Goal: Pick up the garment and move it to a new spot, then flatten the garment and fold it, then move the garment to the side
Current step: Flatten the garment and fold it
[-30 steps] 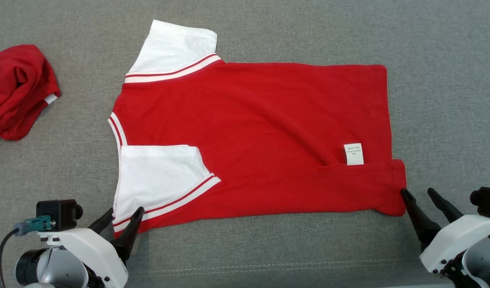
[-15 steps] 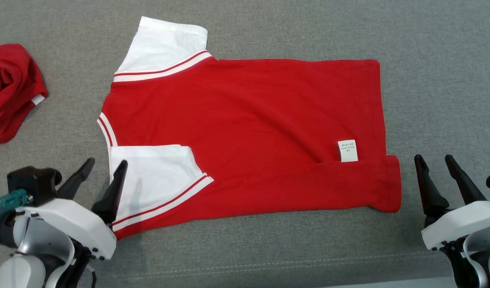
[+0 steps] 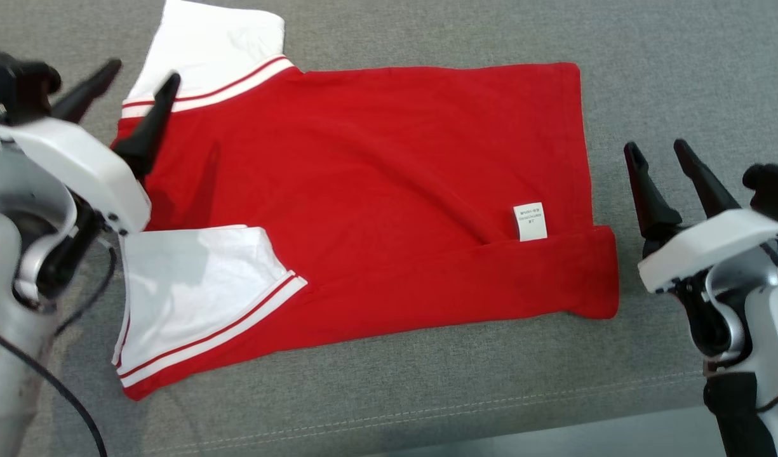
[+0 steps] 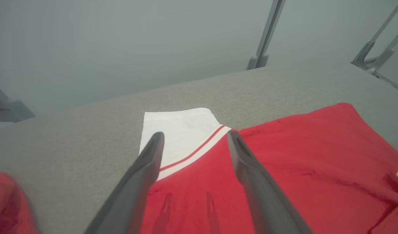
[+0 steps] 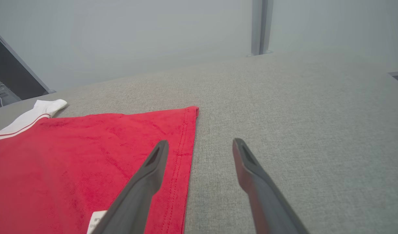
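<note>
A red garment (image 3: 376, 184) with white sleeves lies spread on the grey surface, its near long edge folded over so that a white label (image 3: 529, 222) shows. The near sleeve (image 3: 192, 285) lies folded onto the body; the far sleeve (image 3: 211, 54) sticks out at the back left. My left gripper (image 3: 141, 73) hangs open above the garment's collar end, and the left wrist view has its fingers over the far sleeve (image 4: 179, 133) and red cloth (image 4: 309, 162). Open and empty, my right gripper (image 3: 658, 149) stands just right of the hem; its wrist view shows the hem corner (image 5: 189, 117).
The grey padded surface (image 3: 681, 63) stretches free to the right and behind the garment. A seam line (image 3: 427, 412) runs along its near edge. In the left wrist view a blurred red bundle (image 4: 7, 204) lies at the lower left, and metal frame legs (image 4: 267, 35) stand beyond the far edge.
Both grippers have risen and moved away from me, off the garment's near edge, both open. The camera has shifted, so the red bundle at the left has left the head view.
</note>
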Robot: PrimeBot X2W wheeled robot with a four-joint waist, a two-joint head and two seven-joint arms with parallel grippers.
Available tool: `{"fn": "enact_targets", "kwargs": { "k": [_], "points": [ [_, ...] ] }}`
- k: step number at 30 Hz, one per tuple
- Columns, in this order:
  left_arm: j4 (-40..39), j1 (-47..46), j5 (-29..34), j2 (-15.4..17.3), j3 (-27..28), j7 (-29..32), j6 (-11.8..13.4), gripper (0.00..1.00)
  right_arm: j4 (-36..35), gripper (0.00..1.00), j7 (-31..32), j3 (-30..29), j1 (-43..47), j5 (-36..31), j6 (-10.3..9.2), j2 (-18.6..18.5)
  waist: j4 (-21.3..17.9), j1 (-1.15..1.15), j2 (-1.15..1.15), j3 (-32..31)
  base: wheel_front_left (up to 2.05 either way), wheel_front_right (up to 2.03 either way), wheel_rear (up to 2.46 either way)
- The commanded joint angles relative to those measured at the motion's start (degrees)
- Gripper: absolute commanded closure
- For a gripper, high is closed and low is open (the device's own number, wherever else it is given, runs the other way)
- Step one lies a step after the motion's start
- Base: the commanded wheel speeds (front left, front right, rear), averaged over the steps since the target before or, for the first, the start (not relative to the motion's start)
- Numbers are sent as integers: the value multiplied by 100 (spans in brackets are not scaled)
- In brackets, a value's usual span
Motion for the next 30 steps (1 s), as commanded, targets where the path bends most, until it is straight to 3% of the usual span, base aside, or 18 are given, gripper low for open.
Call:
{"fn": "enact_targets", "kwargs": {
  "k": [1, 10, 18, 30],
  "points": [
    [46, -484, 34, 260, 196, 73, -96, 0, -36, 0, 55, 168, -240, 108, 24, -107, -132, 0, 0, 135, 0, 0, 0],
    [1645, -2322, -75, 480, -333, 806, -463, 0, 951, 0, 392, 1043, -1645, 638, 24, -309, -506, 0, 0, 514, 0, 0, 0],
    [2676, -3227, -218, 785, -721, 1089, -509, 0, 1666, 0, 658, 1826, -2706, 1130, 24, -346, -805, 0, 0, 872, 0, 0, 0],
    [3379, -3908, -436, 1193, -1252, 1081, -512, 0, 2529, 0, 780, 2764, -3863, 1760, 24, -168, -983, 0, 0, 1345, 0, 0, 0]
  ]
}}
